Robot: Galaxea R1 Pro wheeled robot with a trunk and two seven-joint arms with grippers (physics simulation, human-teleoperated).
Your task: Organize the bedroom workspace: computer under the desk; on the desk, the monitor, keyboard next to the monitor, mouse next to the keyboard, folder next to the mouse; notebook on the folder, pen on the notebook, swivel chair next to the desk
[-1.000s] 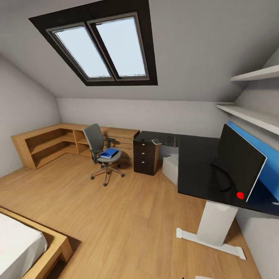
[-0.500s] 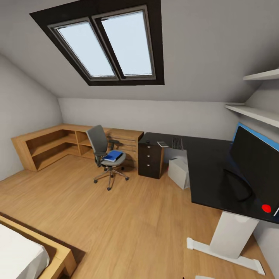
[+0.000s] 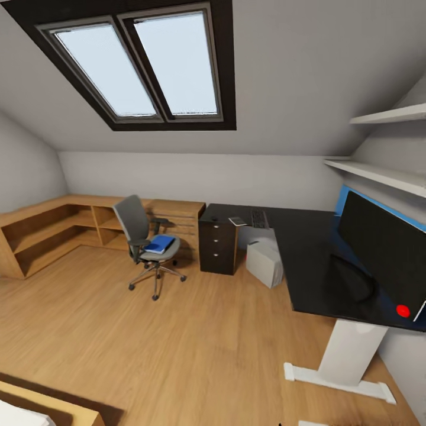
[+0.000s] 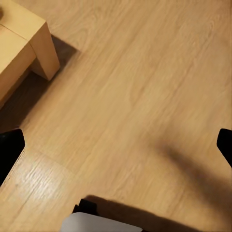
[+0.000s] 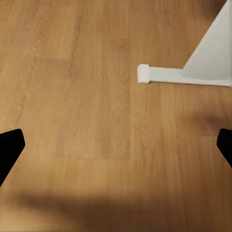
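Two tools hang wide open and empty over bare floor as the head view has moved nearer, bringing swivel chair with blue folder on its seat closer, monitor on the table's near end, computer beneath it.

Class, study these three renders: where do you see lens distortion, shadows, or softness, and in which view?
Head view: wide-angle stretch bends the skylight and splays the desk; even, soft daylight. Left wrist view: a broad soft shadow crosses the wooden floor, and a darker one lies beside the wooden bed frame. Right wrist view: a dim band falls along the floor nearest the camera; the white desk foot looks crisp.
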